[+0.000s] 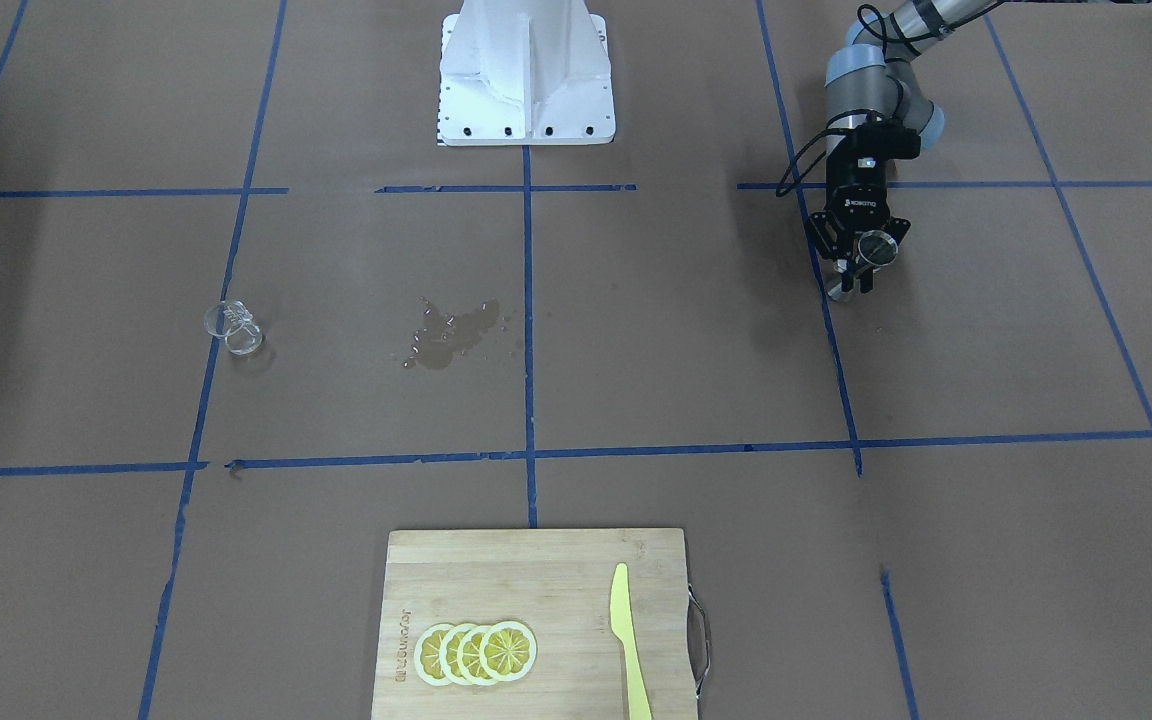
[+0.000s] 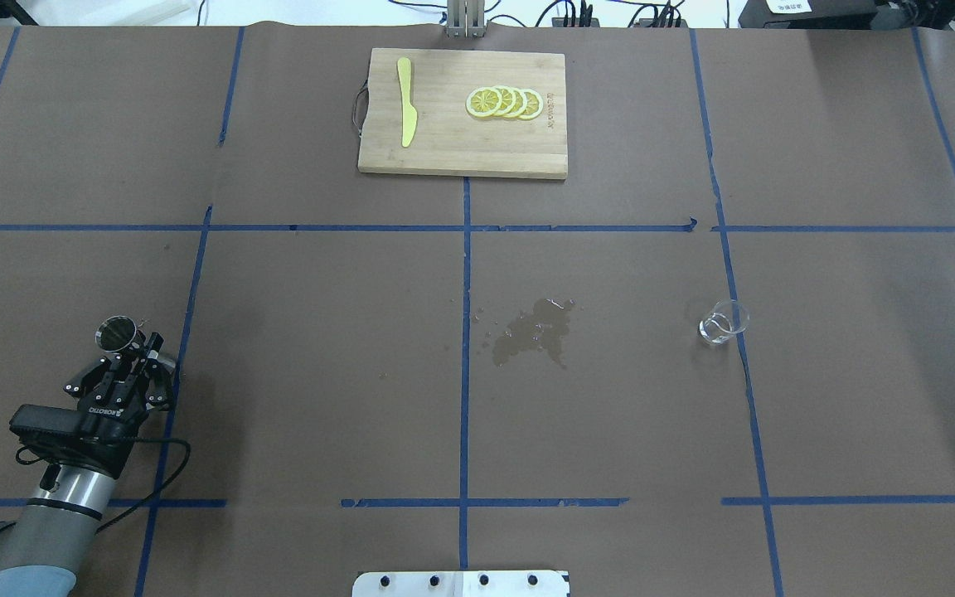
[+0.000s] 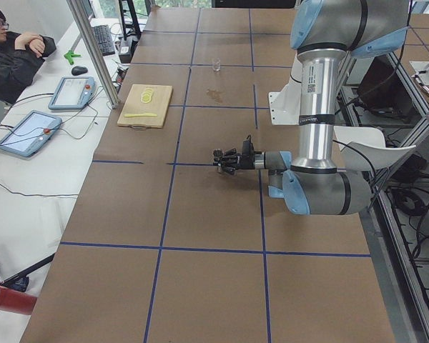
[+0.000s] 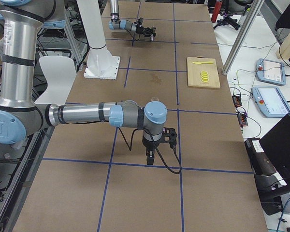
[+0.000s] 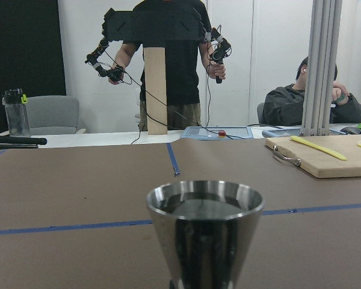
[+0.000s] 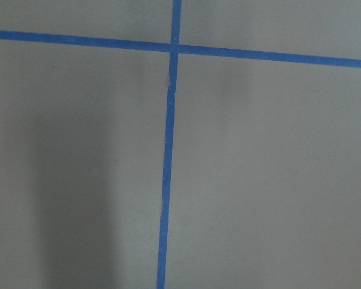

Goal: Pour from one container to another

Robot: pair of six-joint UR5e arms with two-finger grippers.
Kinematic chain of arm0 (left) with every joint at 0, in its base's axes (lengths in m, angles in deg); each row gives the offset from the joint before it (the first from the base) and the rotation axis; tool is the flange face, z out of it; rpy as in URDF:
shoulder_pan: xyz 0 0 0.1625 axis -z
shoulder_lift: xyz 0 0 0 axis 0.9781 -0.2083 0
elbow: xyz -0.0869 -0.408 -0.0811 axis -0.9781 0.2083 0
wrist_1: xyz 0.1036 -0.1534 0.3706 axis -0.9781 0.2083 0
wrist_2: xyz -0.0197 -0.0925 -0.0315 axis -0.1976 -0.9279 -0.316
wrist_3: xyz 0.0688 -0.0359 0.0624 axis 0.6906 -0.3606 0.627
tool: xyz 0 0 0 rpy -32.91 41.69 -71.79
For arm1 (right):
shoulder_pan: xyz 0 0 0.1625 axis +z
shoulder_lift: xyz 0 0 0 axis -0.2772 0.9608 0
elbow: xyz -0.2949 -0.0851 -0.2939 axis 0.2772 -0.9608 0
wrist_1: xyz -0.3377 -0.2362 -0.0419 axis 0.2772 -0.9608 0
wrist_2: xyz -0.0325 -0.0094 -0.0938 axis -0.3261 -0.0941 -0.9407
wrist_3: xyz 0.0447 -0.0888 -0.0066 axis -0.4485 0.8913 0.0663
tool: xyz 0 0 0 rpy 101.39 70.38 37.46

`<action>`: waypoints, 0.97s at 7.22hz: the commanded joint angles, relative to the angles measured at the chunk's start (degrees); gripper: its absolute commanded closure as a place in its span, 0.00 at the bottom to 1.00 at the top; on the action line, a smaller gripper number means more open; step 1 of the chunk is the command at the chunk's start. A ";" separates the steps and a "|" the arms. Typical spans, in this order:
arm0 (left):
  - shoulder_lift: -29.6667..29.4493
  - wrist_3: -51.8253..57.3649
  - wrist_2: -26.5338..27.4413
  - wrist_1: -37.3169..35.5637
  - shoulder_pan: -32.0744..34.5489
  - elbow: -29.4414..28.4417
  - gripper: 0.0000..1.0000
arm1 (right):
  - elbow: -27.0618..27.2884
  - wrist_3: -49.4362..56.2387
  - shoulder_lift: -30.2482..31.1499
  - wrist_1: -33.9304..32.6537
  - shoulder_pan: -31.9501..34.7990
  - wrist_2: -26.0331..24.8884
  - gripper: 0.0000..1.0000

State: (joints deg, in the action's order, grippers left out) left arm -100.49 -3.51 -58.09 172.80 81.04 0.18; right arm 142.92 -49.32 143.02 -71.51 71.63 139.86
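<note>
A polished steel cup [image 2: 117,332] sits in my left gripper [image 2: 139,352], whose fingers are shut on its narrow waist, just above the table at the left. In the left wrist view the cup [image 5: 204,232] stands upright with dark liquid near its rim. A small clear glass beaker [image 2: 724,322] stands on the table far to the right, well away from the cup. My right gripper [image 4: 150,157] shows only in the exterior right view, pointing down over a tape line; I cannot tell whether it is open or shut.
A wet spill [image 2: 535,332] darkens the brown paper near the table's middle. A wooden cutting board [image 2: 527,157] at the far edge carries lemon slices [image 2: 504,102] and a yellow knife [image 2: 405,101]. People are beyond the far edge.
</note>
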 commanded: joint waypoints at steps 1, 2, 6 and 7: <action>-0.60 0.12 0.02 0.00 -0.07 -0.32 0.71 | 0.00 0.00 -0.04 0.00 0.08 0.00 0.00; -0.60 0.21 0.02 0.00 -0.07 -0.24 0.70 | 0.00 0.00 -0.04 -0.09 0.08 0.00 0.00; -0.34 0.21 0.02 0.09 -0.07 -0.24 0.67 | 0.00 0.00 -0.13 0.00 0.08 0.00 0.00; -0.34 0.21 0.02 0.09 -0.07 -0.24 0.66 | 0.00 0.00 -0.21 0.00 0.08 0.00 0.00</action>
State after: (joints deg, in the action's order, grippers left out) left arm -100.83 -3.31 -58.06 172.88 80.97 -0.06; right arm 142.92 -49.32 142.90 -71.51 71.71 139.86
